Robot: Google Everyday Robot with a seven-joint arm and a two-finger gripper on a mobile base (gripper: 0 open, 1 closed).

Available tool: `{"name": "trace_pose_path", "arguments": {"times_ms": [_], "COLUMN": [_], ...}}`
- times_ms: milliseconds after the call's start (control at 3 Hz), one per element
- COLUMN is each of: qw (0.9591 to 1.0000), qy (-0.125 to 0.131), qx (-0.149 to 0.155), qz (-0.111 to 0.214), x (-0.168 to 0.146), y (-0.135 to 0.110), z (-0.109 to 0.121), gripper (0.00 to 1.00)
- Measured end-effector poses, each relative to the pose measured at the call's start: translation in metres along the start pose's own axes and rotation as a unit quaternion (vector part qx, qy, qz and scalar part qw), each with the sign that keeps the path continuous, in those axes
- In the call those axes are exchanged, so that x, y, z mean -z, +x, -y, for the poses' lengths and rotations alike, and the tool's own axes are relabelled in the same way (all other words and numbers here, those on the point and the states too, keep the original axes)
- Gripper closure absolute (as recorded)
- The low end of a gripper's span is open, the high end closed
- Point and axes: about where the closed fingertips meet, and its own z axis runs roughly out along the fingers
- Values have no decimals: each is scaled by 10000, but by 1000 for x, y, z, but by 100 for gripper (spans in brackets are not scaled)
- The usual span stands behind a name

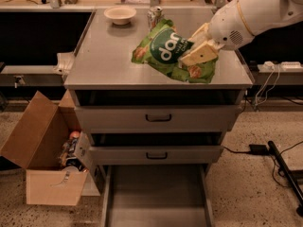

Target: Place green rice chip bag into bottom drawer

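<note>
The claw (202, 52) is clenched on the right edge of the green rice chip bag (163, 48), holding it tilted over the surface (102, 56) — likely so it can swing forward and down into the bottom drawer (156, 195), pulled open below.

A robot lab — grey drawer cabinet (189, 119), floor cables (235, 151), hand (196, 49) over its top.

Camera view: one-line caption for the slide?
Gripper holds the green rice chip bag above the cabinet top; bottom drawer open below.
</note>
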Motion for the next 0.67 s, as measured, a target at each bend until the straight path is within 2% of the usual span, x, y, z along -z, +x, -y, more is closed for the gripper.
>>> {"name": "trace_pose_path", "arguments": {"times_ms": [333,667], "qw": [9994,9969], "qy": [-259,-487], "qx": [84,248], "qz": [-193,-570], "x": [-11,-21], "y": [19,55], "z": [-20,-53], "gripper": [100,100]}}
